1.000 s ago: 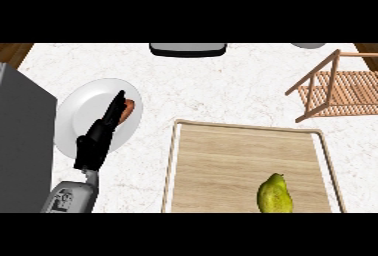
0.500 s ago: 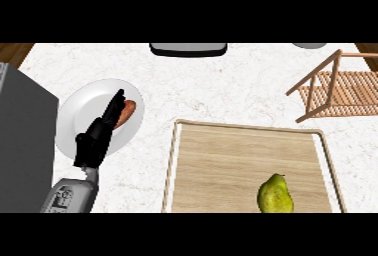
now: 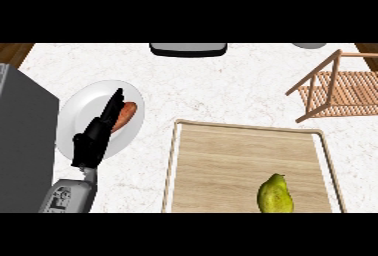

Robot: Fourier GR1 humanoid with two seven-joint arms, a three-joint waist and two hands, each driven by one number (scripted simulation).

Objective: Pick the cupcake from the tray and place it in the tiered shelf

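Observation:
No cupcake shows in the head view. The wooden tray (image 3: 236,160) lies at the lower middle and right. On it, near its front right, lies only a yellow-green pear-like fruit (image 3: 275,194). The wooden tiered shelf (image 3: 339,92) stands at the right edge, beyond the tray. My left hand (image 3: 96,135) is open and seen edge-on at the left. Its straight fingers stretch over a white plate (image 3: 77,112), far from the tray's fruit. My right hand is out of view.
A reddish sausage (image 3: 127,112) lies on the white plate beside the left hand's fingers. A grey box-like block (image 3: 26,145) fills the left edge. A dark grey object (image 3: 188,48) and a small grey round thing (image 3: 310,45) sit at the counter's back.

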